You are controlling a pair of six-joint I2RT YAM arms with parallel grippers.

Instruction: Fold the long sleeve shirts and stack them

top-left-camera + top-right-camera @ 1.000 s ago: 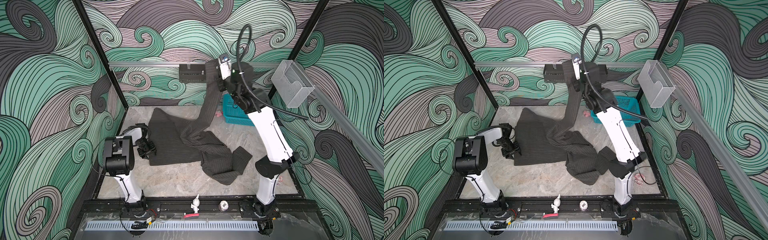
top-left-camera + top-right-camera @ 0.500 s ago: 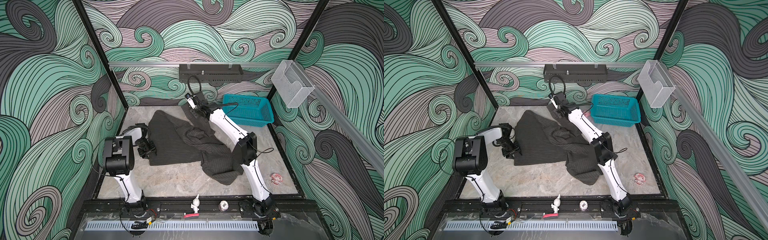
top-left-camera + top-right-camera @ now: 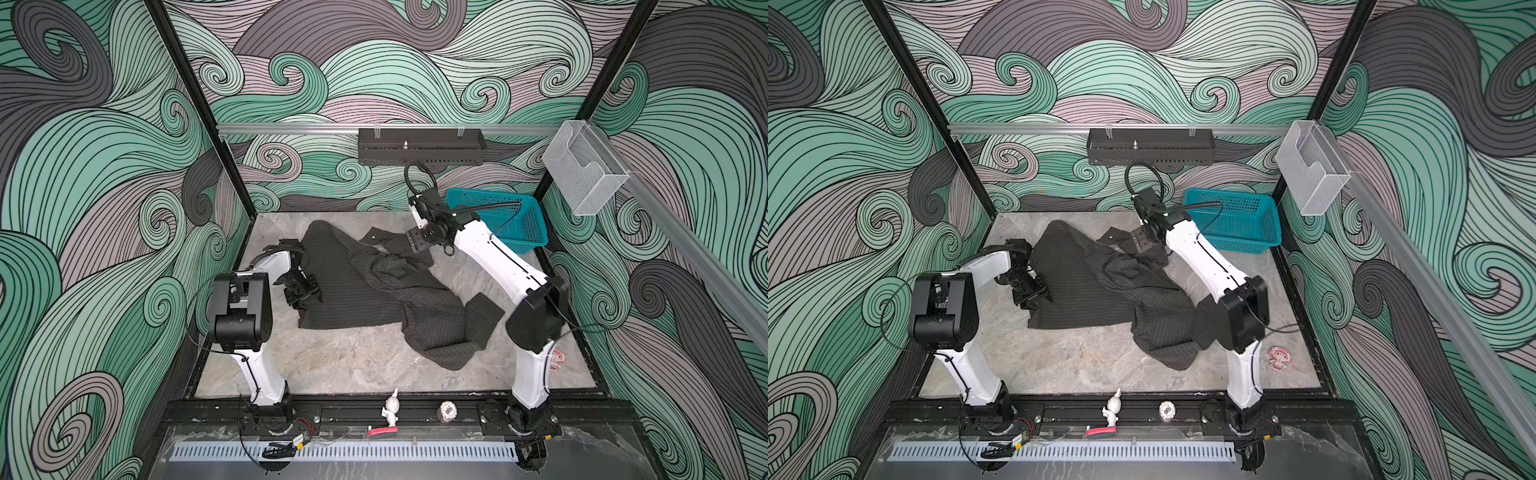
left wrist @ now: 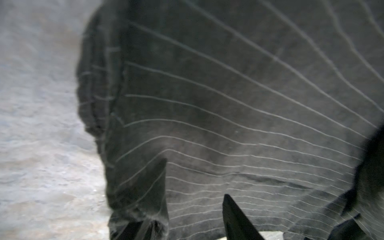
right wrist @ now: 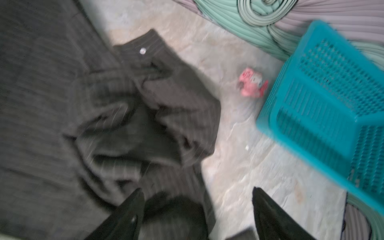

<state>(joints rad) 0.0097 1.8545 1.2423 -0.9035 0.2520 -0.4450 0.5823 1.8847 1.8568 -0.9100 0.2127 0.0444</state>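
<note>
The long sleeve shirt is dark with thin pale pinstripes and lies spread and rumpled on the marble table in both top views. One sleeve trails toward the front right. My left gripper sits at the shirt's left edge. In the left wrist view its jaws stand apart on the striped cloth, and a fold is draped over one finger. My right gripper hangs open above the bunched cloth at the back and holds nothing.
A teal basket stands at the back right beside the right arm. A small pink figure lies next to it, and another lies at the front right. A white figurine stands on the front rail.
The right arm came down from high up, where it held a lifted sleeve, laid the cloth onto the shirt at the back, opened and drew back toward the basket. The left arm has moved slightly to the right.
</note>
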